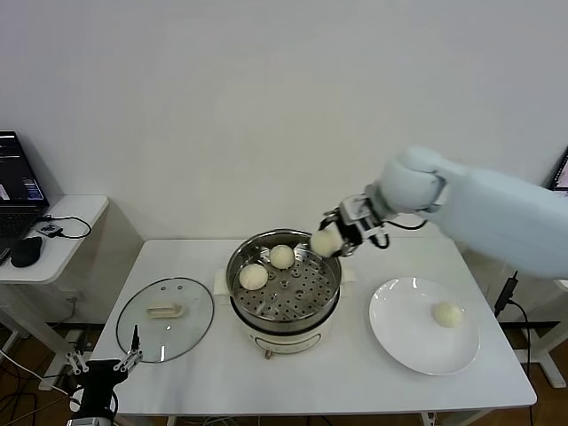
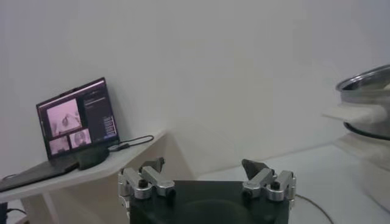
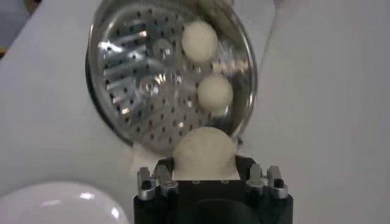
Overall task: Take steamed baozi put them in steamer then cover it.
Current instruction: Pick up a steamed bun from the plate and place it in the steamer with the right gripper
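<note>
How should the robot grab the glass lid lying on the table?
Grip the cream bar handle at the centre of the glass lid, coming straight down. The lid lies flat, so that raised handle is the only part a pincer could likely close around.

The left gripper (image 2: 207, 176), black-bodied with metal fingers (image 2: 262, 178), hangs with its jaws spread wide and nothing between them. Beyond it a white side table (image 2: 91, 173) carries an open black laptop (image 2: 76, 125) with a lit screen and a dark cable (image 2: 137, 142) trailing across the top. The round shiny steel steamer (image 2: 365, 97), with a cream-white side handle (image 2: 356, 114), stands on the white table (image 2: 304, 176) against a plain white wall (image 2: 213, 67)
</note>
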